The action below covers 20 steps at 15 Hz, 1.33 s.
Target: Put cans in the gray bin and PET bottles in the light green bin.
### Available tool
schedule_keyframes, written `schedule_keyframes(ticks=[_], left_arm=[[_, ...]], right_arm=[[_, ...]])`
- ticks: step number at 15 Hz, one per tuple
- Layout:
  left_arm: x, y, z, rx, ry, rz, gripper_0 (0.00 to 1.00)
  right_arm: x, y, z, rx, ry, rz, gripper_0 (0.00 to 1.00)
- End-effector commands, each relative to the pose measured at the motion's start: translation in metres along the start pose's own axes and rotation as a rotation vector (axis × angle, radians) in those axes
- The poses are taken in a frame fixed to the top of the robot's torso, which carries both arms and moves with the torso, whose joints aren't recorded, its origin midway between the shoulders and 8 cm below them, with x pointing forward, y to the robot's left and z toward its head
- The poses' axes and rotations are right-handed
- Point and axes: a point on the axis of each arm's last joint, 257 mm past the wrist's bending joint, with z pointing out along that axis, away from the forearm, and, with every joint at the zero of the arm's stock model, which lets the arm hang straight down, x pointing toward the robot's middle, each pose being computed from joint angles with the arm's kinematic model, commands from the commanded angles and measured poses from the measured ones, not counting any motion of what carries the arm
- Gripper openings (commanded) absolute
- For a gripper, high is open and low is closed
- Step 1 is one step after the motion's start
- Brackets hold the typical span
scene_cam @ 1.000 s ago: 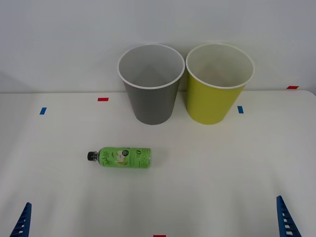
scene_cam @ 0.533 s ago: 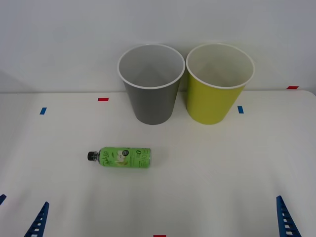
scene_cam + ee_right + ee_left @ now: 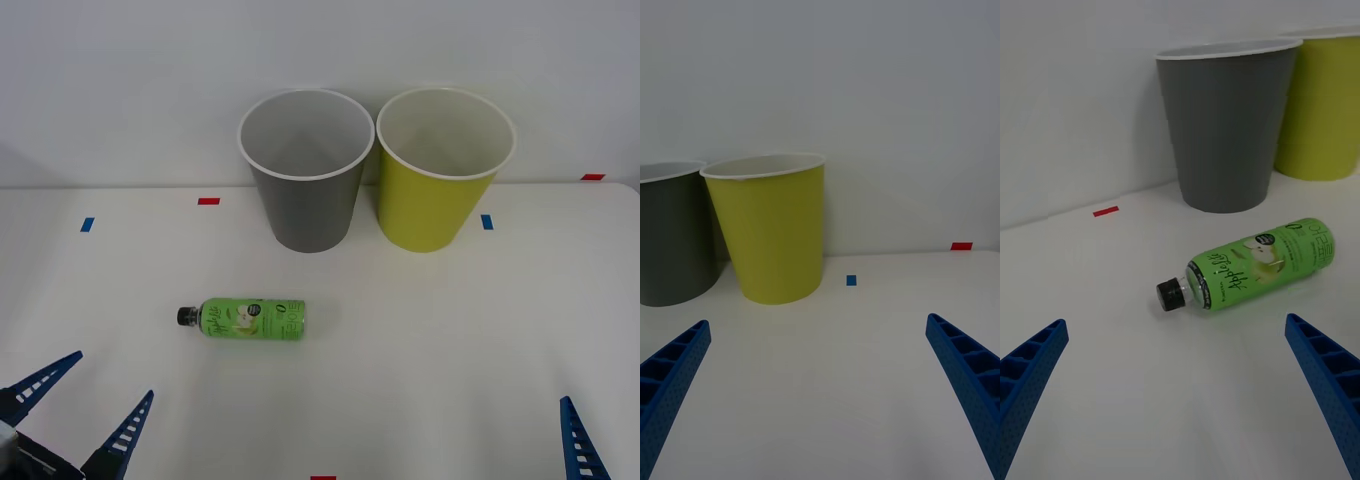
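Front view first: my left gripper [image 3: 80, 410] has come up into sight at the near left corner of the table [image 3: 450, 330], both blue fingers spread wide and aimed forward, where a second ago a single fingertip showed there. My right gripper [image 3: 578, 440] sits parked at the near right corner and has not moved. The PET bottle [image 3: 244, 319] lies on its side left of the table's middle, black cap toward the left edge, untouched and where it was. At the far edge the gray bin [image 3: 305, 180] and the light green bin [image 3: 440, 180] stand upright, almost touching, the green one nearer the right edge. I read the change as my left arm starting its reach for the bottle; no grasp yet, so the sorting is still ahead. Left wrist view: my fingers [image 3: 1030, 367] stand well apart with the PET bottle [image 3: 1255, 262] lying ahead between their lines, slantwise, cap nearer to me, and the gray bin [image 3: 1225, 127] behind it with the light green bin [image 3: 1322, 105] beyond. I will likely need to turn the wrist to take it across the body. Right wrist view: my right fingers [image 3: 962, 375] are also apart, holding nothing, facing the light green bin [image 3: 775, 225], the gray bin [image 3: 670, 232] beside it.
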Motion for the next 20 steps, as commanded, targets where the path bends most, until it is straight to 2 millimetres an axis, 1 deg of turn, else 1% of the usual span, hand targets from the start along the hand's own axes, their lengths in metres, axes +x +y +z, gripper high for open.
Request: schedule_keyframes(ticks=[1,4,15,18,20], left_arm=[[0.010,-0.017,0.014,0.075,0.049,0.036,1.00],[0.007,-0.016,0.018,0.080,0.041,0.047,1.00],[0.004,-0.018,0.020,0.092,0.033,0.066,1.00],[0.004,-0.027,0.028,0.140,0.038,0.112,1.00],[0.009,-0.024,0.039,0.150,0.080,0.158,1.00]], right_arm=[[0.000,0.000,0.000,0.000,0.000,0.000,1.00],[0.000,0.000,0.000,0.000,0.000,0.000,1.00],[0.000,0.000,0.000,0.000,0.000,0.000,1.00],[0.000,0.000,0.000,0.000,0.000,0.000,1.00],[0.000,0.000,0.000,0.000,0.000,0.000,1.00]])
